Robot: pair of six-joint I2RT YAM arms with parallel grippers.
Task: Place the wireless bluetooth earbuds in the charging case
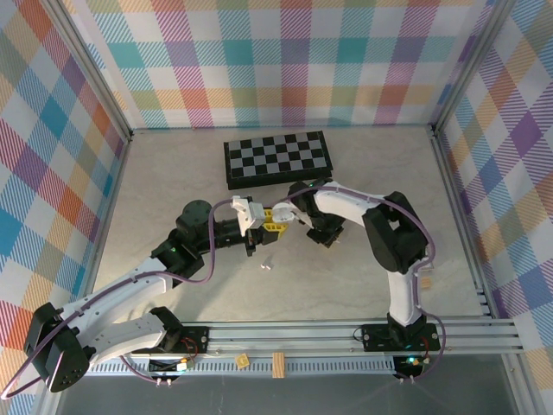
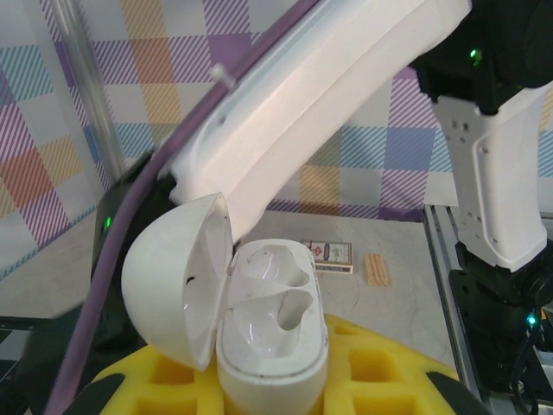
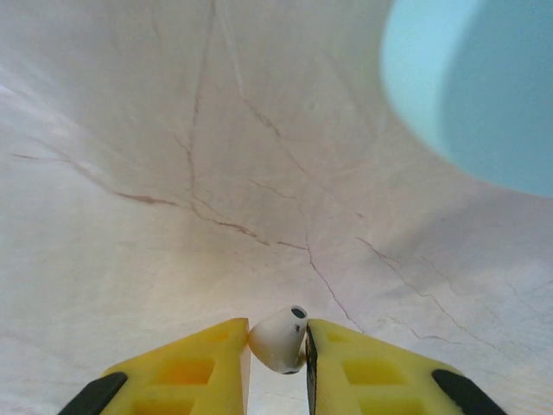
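Top view: the left gripper [image 1: 276, 222] and right gripper [image 1: 328, 235] nearly meet at centre frame above the table [image 1: 173, 173]; a loose earbud [image 1: 266, 266] lies just below them. Left wrist view: the case [image 2: 272, 328], clamped upright between the left gripper's yellow fingers at lower centre, has its lid swung open to the left and both wells empty; the right arm crosses close overhead, so a careless approach could knock the lid or the case. Right wrist view: the right gripper's fingers [image 3: 354, 363], at the bottom edge and low over the table, pinch a white earbud [image 3: 278, 339] by its rounded head. The hold is at the very fingertips on a curved surface, so the bud may squirt out or rotate. Its stem is hidden, so misalignment with a shaped well is likely. The case [image 3: 484, 86] blurs the upper right.
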